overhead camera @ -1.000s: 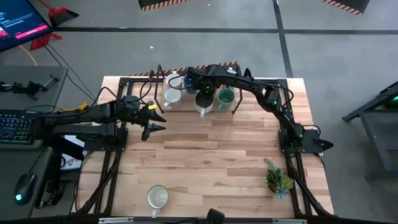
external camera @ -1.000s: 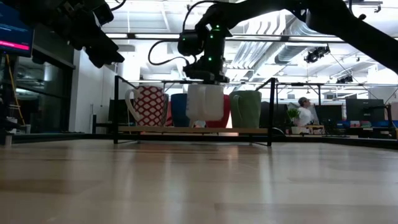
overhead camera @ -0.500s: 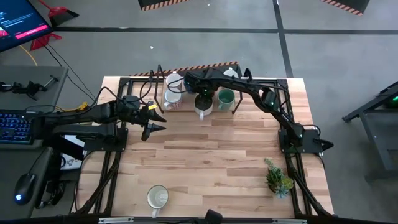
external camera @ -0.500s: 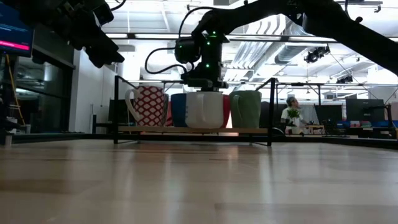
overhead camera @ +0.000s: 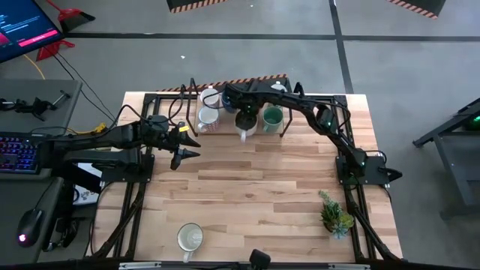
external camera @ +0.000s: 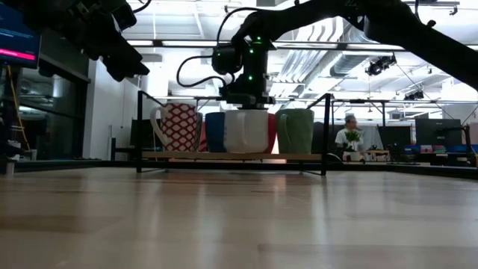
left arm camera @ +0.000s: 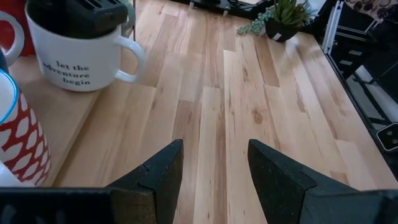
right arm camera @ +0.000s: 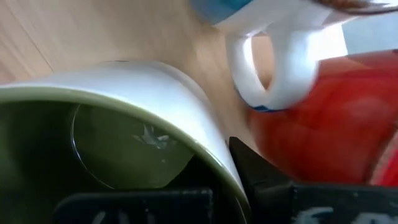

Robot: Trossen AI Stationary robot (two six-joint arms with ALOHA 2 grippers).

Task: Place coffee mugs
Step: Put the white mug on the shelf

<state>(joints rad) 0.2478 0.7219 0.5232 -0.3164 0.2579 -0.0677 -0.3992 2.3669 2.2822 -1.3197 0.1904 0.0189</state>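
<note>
My right gripper [overhead camera: 244, 118] reaches over the low wooden rack [external camera: 231, 156] at the table's far edge and is shut on a white mug [external camera: 246, 131] lettered "let the adventure begin" [left arm camera: 78, 57]. This mug stands on the rack between a blue mug [external camera: 214, 131] and an olive green mug [external camera: 296, 131]. A red mug [right arm camera: 336, 124] stands behind them. A red-and-white patterned mug [external camera: 179, 127] is at the row's left end. Another white mug [overhead camera: 190, 238] stands alone near the table's near edge. My left gripper [left arm camera: 214, 168] hovers open over the table's left side. My right gripper holds the white mug by its rim [right arm camera: 205, 149], coming from above and pointing down. One finger [right arm camera: 261, 174] is outside the wall and the other is inside the cup. The mug stands upright with its base on the rack's shelf [external camera: 246, 155].
A small spiky potted plant [overhead camera: 335, 214] sits near the table's right near corner. A black frame [external camera: 326, 134] surrounds the rack. A teal mug [overhead camera: 272, 116] and another white mug [overhead camera: 212, 97] also sit there. Bare wood lies between the rack and the near edge. A person [external camera: 349, 137] is in the room behind.
My right gripper has moved down and slightly toward the far edge with the white mug. The mug hung clear above the shelf a second ago and now stands level on it, in line with the other mugs. My left arm has kept still.
</note>
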